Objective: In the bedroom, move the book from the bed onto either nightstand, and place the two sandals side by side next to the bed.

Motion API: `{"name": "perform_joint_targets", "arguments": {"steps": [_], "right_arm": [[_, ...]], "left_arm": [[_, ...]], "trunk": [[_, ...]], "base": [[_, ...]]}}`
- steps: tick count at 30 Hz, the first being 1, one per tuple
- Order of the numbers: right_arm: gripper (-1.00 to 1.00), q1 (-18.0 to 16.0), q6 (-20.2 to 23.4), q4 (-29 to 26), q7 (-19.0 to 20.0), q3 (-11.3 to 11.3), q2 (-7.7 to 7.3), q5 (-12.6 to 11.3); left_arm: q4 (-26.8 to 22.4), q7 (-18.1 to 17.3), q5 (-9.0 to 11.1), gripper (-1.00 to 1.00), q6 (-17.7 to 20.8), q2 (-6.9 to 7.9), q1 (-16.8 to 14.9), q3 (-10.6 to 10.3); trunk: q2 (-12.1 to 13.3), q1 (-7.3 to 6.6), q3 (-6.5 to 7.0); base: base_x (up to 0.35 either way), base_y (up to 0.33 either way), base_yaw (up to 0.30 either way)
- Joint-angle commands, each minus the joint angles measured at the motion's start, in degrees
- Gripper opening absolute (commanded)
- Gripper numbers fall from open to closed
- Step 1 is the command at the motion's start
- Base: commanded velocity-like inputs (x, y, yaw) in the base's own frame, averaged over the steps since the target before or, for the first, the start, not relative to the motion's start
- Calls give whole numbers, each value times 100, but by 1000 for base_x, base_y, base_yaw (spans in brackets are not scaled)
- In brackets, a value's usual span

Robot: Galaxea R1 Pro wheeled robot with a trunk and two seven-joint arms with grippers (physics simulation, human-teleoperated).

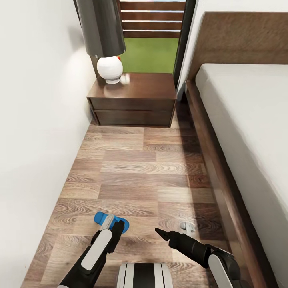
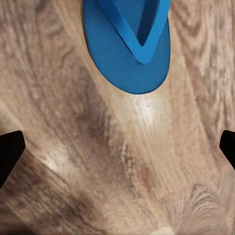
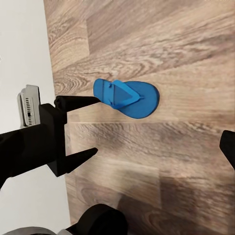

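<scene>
Here, in the head view, a wood-plank floor [image 1: 136, 168] runs up the middle of the frame between a white wall [image 1: 36, 120] on the left and the bed [image 1: 248, 120] on the right, whose dark wooden frame and headboard border a plain light-grey mattress; at upper centre the nightstand [image 1: 134, 100] stands against the far end, carrying a lamp [image 1: 105, 40] with a round white base and a dark shade; behind it a dark-framed window [image 1: 154, 36] shows green ground and brown slats.

One blue sandal [image 1: 111, 221] lies flat on the floor at lower left of the head view, partly covered by the left gripper [image 1: 114, 230], which hangs just above it; in the left wrist view the sandal [image 2: 128, 41] sits at the top of the frame with its strap visible, and the two dark fingers [image 2: 10, 154] stand at opposite edges, spread wide and holding nothing.

The right gripper [image 1: 170, 236] is at lower centre-right of the head view, well above the floor and apart from the sandal; in the right wrist view only one fingertip [image 3: 229, 147] shows at the right edge, so its opening cannot be told; the same view shows the sandal [image 3: 128, 98] at centre and the left arm's fingers beside it, parted.
</scene>
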Motion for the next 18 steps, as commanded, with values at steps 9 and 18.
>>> {"name": "perform_joint_targets", "arguments": {"steps": [9,18], "right_arm": [[100,-2,21,-2,9,2,3,-1],[100,-2,21,-3,9,5,5,-1]], "left_arm": [[-7,30,3,100,25,0,-2,-99],[-7,35,3,100,25,4,-2,-149]], "trunk": [[-1,-1,-4],[-1,-1,-4]], "base": [[131,-32,0],[61,13,0]]}}
